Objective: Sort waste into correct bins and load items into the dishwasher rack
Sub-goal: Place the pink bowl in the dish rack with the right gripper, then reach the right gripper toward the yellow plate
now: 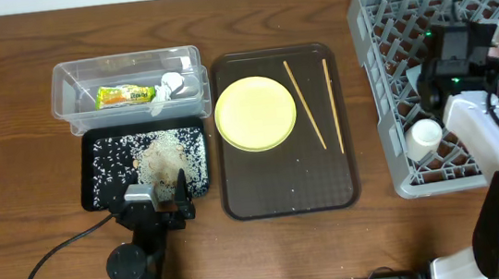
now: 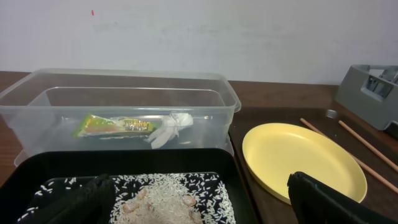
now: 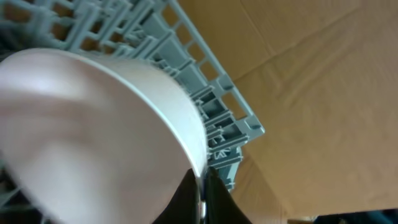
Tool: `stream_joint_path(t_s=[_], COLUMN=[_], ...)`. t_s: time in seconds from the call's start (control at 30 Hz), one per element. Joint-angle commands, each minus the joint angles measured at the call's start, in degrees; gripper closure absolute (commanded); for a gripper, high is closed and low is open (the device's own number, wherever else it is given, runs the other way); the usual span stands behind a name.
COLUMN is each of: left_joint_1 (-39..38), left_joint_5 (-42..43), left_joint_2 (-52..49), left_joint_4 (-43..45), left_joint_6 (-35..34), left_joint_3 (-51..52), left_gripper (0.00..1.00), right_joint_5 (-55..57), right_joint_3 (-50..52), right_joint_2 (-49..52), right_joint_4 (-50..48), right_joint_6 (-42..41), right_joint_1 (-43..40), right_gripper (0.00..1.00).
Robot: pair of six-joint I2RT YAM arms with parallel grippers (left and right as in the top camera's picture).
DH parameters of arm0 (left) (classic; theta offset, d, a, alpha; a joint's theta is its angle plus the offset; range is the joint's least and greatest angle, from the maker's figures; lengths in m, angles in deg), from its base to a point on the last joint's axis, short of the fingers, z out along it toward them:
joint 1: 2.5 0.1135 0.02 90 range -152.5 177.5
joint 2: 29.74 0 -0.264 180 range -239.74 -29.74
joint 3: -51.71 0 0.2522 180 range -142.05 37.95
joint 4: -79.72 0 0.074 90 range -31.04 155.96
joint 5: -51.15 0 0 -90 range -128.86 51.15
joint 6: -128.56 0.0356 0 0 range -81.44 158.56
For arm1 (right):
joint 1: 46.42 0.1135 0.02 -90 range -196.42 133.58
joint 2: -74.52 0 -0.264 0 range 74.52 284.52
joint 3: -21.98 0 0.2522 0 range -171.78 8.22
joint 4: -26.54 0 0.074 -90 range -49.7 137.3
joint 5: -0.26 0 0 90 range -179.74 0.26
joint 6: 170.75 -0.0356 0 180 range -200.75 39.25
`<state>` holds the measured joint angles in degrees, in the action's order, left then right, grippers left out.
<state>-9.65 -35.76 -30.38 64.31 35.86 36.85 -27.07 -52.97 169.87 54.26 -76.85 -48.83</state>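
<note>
The right gripper (image 3: 200, 186) was clamped thinly on the rim of a pale cup (image 3: 93, 118), holding it over the right side of the grey dishwasher rack (image 1: 382, 70). With so little smooth, glossy rim between the fingers, the cup could likely swivel or slip. Released off-centre, it might catch on an upright peg or roll towards the small white cup (image 1: 423, 135) lying in the rack's near-left part. The left gripper (image 1: 159, 194), jaws well apart and holding nothing, hovered at the near edge of the shallow black tray (image 1: 83, 175), where a careless dip would probably scatter the loose rice grains (image 1: 168, 157) heaped there. The rack was a rigid open lattice. The clear tub (image 1: 64, 94) was thin, glossy plastic and held the crinkly snack wrapper (image 1: 124, 95) and a crumpled white scrap (image 1: 165, 88). On the dark brown serving tray (image 1: 282, 182) lay the round, matte yellow plate (image 1: 256, 113), with two slim wooden chopsticks (image 1: 304, 104) just beside it.
</note>
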Motion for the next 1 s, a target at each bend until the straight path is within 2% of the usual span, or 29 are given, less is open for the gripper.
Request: stream_joint_path(t_s=[0.0,0.27,0.37,0.5,0.6,0.73,0.8,0.87,0.97], left_joint_1=[0.3,0.3,0.3,0.3,0.3,0.3,0.3,0.3,0.3], left_joint_5=[0.5,0.5,0.5,0.5,0.5,0.5,0.5,0.5,0.5], left_joint_2=[0.3,0.3,0.3,0.3,0.3,0.3,0.3,0.3,0.3], left_joint_4=[-2.0,-2.0,-2.0,-2.0,-2.0,-2.0,-2.0,-2.0,-2.0], left_joint_6=[1.0,1.0,1.0,1.0,1.0,1.0,1.0,1.0,1.0], left_joint_3=[0.9,0.9,0.9,0.9,0.9,0.9,0.9,0.9,0.9], left_gripper=[0.09,0.09,0.09,0.09,0.09,0.09,0.09,0.09,0.09], right_joint_5=[-0.4,0.0,-3.2,-21.9,-44.0,-69.0,-72.1,-70.3,-65.5], right_joint_3=[-0.5,-0.6,-1.1,-3.2,-3.3,-2.3,-0.9,0.3,1.0], right_joint_2=[0.8,-2.0,-7.2,-16.1,-21.3,-21.2,-19.4,-16.5,-10.8], right_joint_4=[1.9,5.7,6.6,13.9,18.4,20.3,20.3,20.1,18.9], right_joint_6=[2.2,-2.2,-2.1,-10.3,-18.3,-30.5,-35.8,-41.3,-47.9], right_joint_1=[2.7,9.5,13.6,20.0,23.6,27.0,29.5,32.1,34.3], right_gripper=[0.74,0.35,0.29,0.36,0.38,0.42,0.45,0.49,0.49])
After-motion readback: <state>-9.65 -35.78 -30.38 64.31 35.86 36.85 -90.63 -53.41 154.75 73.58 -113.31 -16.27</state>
